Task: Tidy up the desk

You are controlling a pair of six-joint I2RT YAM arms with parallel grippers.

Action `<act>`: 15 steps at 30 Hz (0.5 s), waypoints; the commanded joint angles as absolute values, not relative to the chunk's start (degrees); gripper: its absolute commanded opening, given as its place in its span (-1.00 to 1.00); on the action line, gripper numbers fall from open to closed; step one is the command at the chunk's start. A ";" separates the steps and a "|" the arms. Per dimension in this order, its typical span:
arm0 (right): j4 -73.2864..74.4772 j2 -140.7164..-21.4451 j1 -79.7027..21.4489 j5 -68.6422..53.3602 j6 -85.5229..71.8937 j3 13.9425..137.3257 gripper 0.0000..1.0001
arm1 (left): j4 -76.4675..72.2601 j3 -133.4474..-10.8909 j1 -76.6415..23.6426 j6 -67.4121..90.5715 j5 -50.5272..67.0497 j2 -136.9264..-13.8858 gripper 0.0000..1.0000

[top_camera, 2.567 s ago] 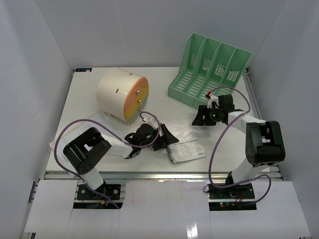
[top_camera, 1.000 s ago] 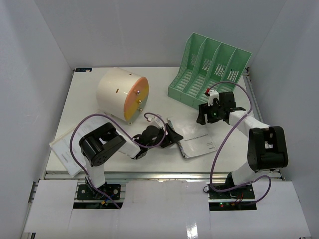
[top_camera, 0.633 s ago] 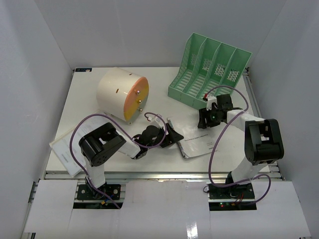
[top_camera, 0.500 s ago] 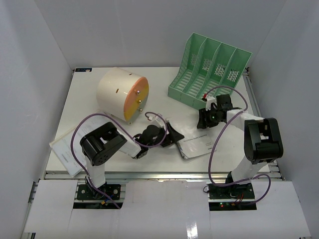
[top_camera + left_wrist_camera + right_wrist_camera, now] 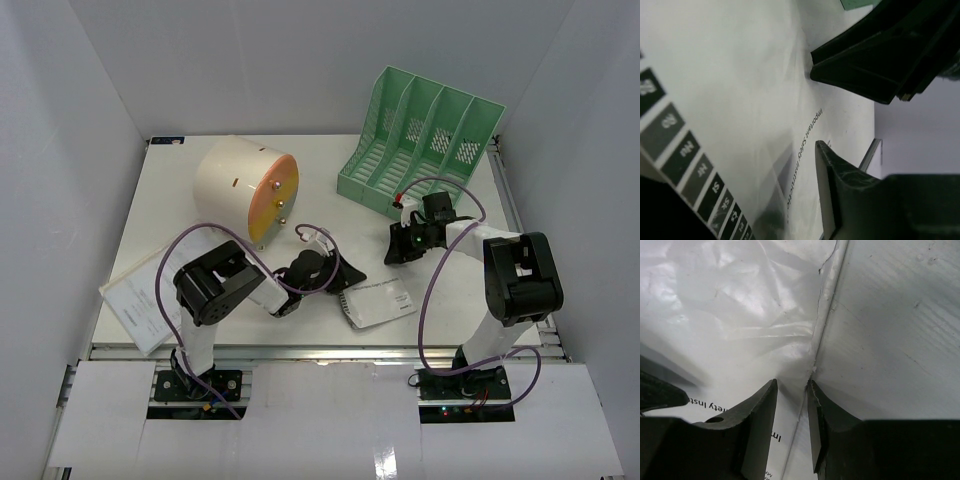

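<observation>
desk point(image 5: 180, 200) | on it: drum box point(image 5: 245, 190), file rack point(image 5: 420, 140), bagged booklet point(image 5: 380, 303), paper sheet point(image 5: 135, 300)

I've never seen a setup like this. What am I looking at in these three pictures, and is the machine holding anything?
Two robot arms are bolted at the near edge of a white desk. One picture looks down from above; the other two come from a camera on each wrist. On the desk are a cream drum-shaped drawer box, a green file rack, a plastic-wrapped booklet and a loose sheet. The left tool and the right tool sit at the booklet's edges, fingers partly apart. Whether either grips it, I cannot tell.
</observation>
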State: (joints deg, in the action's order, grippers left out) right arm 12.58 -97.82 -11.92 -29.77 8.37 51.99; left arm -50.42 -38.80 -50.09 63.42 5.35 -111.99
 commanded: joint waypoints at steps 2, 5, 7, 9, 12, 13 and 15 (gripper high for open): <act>16.62 -96.98 -12.87 -29.07 9.86 52.93 -0.23 | -47.56 -36.19 -50.36 60.19 4.98 -110.05 -0.64; 17.12 -94.40 -12.63 -28.46 12.10 53.66 -0.18 | -45.36 -35.60 -50.30 55.44 3.63 -106.42 -0.99; 18.02 -91.40 -12.24 -29.36 15.74 54.23 -0.12 | -42.85 -35.98 -50.31 49.41 2.61 -102.60 -1.00; 18.90 -87.09 -11.20 -30.58 20.34 54.69 -0.06 | -40.32 -37.00 -50.27 42.62 2.43 -98.71 -1.00; 19.38 -79.54 -8.23 -33.02 25.87 54.58 0.05 | -35.37 -40.24 -50.30 32.62 1.54 -92.75 -1.00; 19.05 -76.58 -6.78 -33.86 27.32 54.14 0.10 | -33.19 -42.03 -50.35 29.65 0.98 -91.17 -1.00; 17.68 -70.90 -3.64 -35.57 29.20 52.51 0.22 | -27.85 -46.06 -50.34 24.14 -2.41 -89.13 -1.00</act>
State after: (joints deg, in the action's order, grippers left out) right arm 18.77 -81.93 -8.86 -31.00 20.76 52.07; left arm -36.07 -38.09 -50.13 41.74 3.23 -96.58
